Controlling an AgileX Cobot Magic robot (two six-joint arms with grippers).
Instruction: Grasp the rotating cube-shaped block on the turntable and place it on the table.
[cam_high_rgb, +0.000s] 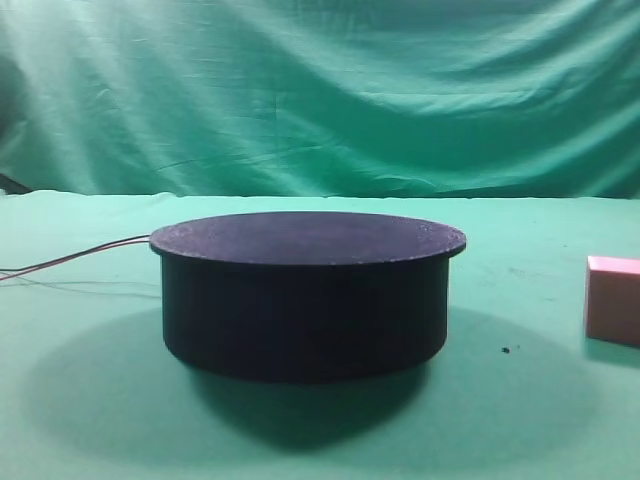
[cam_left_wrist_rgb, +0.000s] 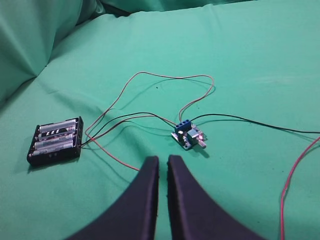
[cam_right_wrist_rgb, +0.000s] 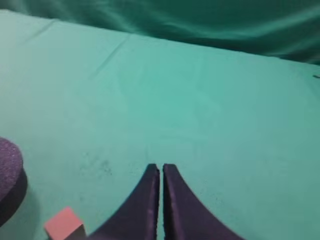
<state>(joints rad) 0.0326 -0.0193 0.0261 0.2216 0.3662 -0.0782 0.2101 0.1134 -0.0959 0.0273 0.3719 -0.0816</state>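
Observation:
The black turntable (cam_high_rgb: 305, 290) stands mid-table in the exterior high view, its flat top bare. Its edge also shows in the right wrist view (cam_right_wrist_rgb: 9, 175). The pinkish cube-shaped block (cam_high_rgb: 613, 298) rests on the green table (cam_high_rgb: 520, 420) at the right edge, apart from the turntable. It also shows in the right wrist view (cam_right_wrist_rgb: 62, 223), at the bottom left, beside the right gripper (cam_right_wrist_rgb: 161, 167), which is shut and empty. The left gripper (cam_left_wrist_rgb: 163, 159) is shut and empty, above green cloth. Neither gripper shows in the exterior high view.
Thin wires (cam_high_rgb: 75, 258) trail left from the turntable. In the left wrist view a black battery holder (cam_left_wrist_rgb: 56, 140) and a small blue circuit board (cam_left_wrist_rgb: 187, 135) lie on the cloth, joined by red and black wires (cam_left_wrist_rgb: 165, 80). A green backdrop (cam_high_rgb: 320, 90) hangs behind.

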